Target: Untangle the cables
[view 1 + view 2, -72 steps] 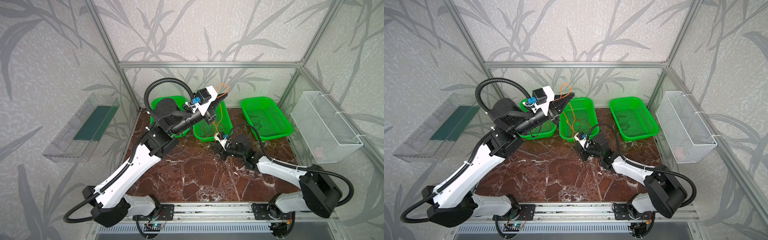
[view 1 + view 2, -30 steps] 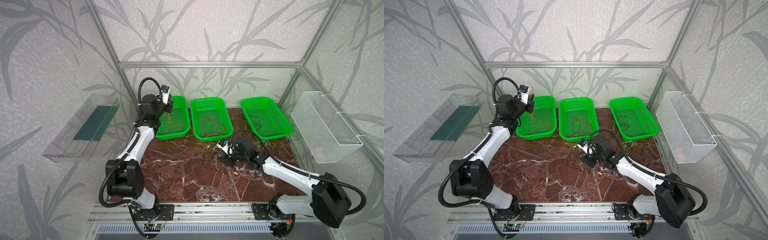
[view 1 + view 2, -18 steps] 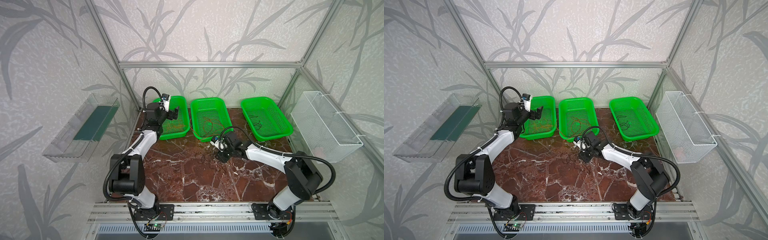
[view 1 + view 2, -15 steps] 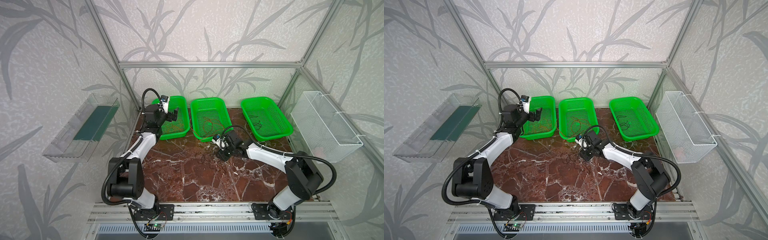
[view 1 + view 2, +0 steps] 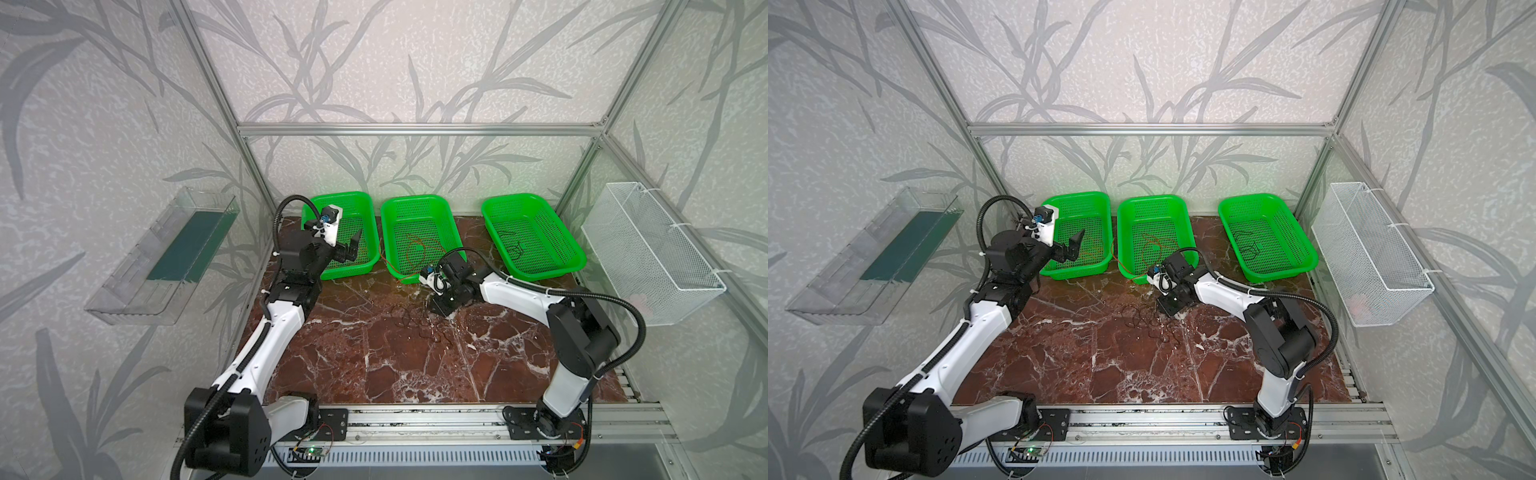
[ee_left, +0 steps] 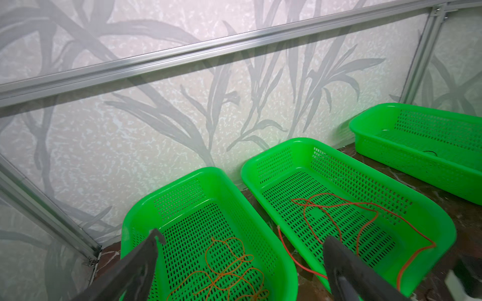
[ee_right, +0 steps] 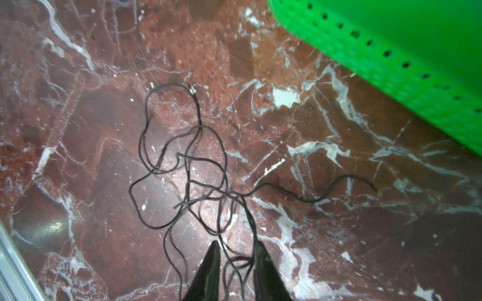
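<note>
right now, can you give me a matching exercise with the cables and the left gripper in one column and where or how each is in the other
1 orange cable
2 red cable
3 black tangle
4 left gripper

a open
b on the marble table
c in the left basket
d in the middle basket

Pairs: 1-c, 2-d, 3-b, 4-a

The left end effector [image 5: 1070, 247], jaws apart, hangs over the left green basket [image 5: 1077, 194], where a thin orange cable [image 5: 1094, 251] lies. The right end effector [image 5: 1166, 309] is low over the marble worktop [image 5: 1121, 374], its tips at a loose black cable tangle [image 5: 1148, 318] near the middle basket [image 5: 1154, 198].
</note>
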Controlling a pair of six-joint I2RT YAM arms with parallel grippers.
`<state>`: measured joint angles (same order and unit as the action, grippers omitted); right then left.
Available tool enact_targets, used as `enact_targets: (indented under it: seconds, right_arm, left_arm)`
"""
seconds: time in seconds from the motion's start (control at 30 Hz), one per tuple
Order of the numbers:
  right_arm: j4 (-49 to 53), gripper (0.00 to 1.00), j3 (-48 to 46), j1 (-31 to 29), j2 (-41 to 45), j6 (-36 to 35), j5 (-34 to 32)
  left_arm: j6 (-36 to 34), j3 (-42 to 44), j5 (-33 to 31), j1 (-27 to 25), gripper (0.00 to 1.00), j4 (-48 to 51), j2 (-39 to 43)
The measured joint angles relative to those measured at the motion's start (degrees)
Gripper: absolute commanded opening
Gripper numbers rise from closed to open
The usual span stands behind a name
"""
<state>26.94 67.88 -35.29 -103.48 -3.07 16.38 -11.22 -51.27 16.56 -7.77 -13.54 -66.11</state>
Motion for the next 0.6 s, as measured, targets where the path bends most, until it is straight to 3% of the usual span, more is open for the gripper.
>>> enact_targets:
  seconds: [0.1, 0.2, 0.33, 0.5, 0.6]
  right_arm:
    - [2.1, 0.07, 0.5, 0.0, -1.2, -0.6, -0.4]
    - [3.2, 0.01, 0.5, 0.0, -1.1, -1.5, -0.4]
    - [3.2, 0.0, -0.2, -0.3, 1.3, -2.9, 0.6]
    - [2.9, 0.0, -3.7, -0.5, 13.3, -5.3, 3.6]
    - [2.2, 0.0, -5.3, -0.6, 20.5, -6.7, 4.9]
  left_arm:
    - [-1.6, 0.6, 0.0, -3.0, 0.98, 3.3, 3.5]
    - [-3.0, 1.4, 0.5, -5.8, 0.87, 6.8, 7.1]
    - [-5.2, 3.5, 3.0, -9.5, 0.7, 10.5, 11.0]
    - [-6.9, 9.6, 5.8, -14.6, 0.53, 13.2, 14.1]
    - [-7.1, 12.5, 7.0, -17.6, 0.55, 13.5, 14.1]
